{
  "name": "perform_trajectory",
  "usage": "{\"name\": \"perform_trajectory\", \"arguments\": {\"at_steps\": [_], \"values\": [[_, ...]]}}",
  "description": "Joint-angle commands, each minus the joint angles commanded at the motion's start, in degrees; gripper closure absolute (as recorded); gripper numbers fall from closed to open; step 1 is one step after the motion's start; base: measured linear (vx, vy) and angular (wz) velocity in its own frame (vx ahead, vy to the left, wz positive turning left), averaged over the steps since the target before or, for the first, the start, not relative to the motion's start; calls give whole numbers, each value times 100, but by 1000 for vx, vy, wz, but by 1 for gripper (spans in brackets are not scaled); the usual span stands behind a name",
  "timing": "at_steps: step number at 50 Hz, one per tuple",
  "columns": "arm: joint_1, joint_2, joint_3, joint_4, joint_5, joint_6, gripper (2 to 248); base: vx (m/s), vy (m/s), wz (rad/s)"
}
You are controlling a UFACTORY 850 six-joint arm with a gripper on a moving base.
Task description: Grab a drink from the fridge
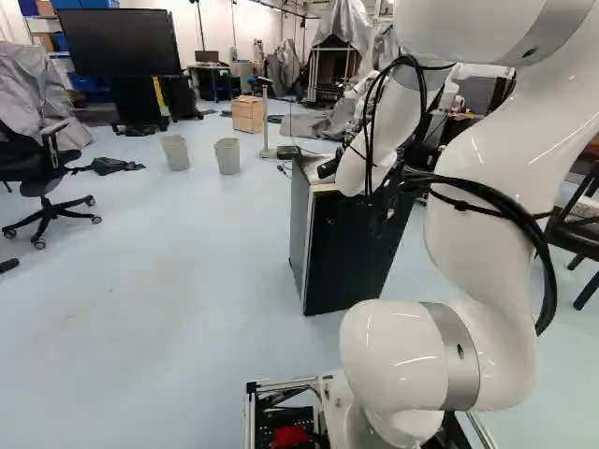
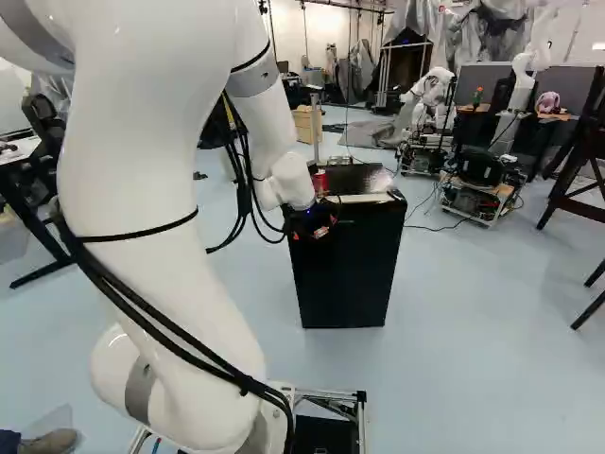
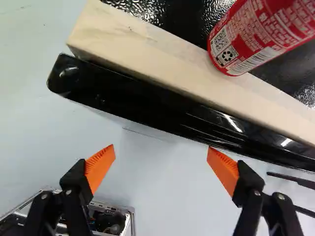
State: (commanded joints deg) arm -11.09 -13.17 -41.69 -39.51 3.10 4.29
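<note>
- Floor (image 1: 187,299), pale blue, under everything.
- My arm (image 2: 156,151): big, white, hides part of the fridge top from me in the left base view. Black cables (image 2: 170,336) strapped along it, looping near the wrist.
- Fridge (image 2: 345,274): black, low, ahead of my base. Pale strip (image 3: 162,56) along its top, glossy black front edge (image 3: 147,105) beside that.
- Another robot (image 2: 437,90), white, beyond the fridge at the right of the right base view; low wheeled frame (image 2: 495,205) nearer, right of the fridge.
- Big dark screen (image 1: 117,42), far left of the left base view.
- Black office chair (image 1: 28,166), left edge, same view.
- Wooden box (image 1: 248,114), behind two grey bins (image 1: 175,152).
- Gripper (image 2: 312,224) by the fridge's front top edge. Open, fingers wide apart, orange pads (image 3: 101,164) holding nothing.
- Red can (image 3: 261,37): on top of the fridge, base reaching the pale strip. It's ahead of my fingers, not between them; black edge and most of the strip's width lie between.
</note>
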Motion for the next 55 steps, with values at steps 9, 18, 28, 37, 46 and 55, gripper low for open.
{"name": "perform_trajectory", "arguments": {"at_steps": [9,18,28,37,46,55], "values": [[-9,54,65,1,9,0,3,0,0,0],[-26,152,181,74,119,0,3,0,0,0],[-49,287,341,256,351,0,3,0,0,0],[-71,418,492,442,591,0,3,0,0,0],[-96,561,654,631,834,0,3,0,0,0],[-123,718,830,820,1079,0,3,0,0,0]]}}
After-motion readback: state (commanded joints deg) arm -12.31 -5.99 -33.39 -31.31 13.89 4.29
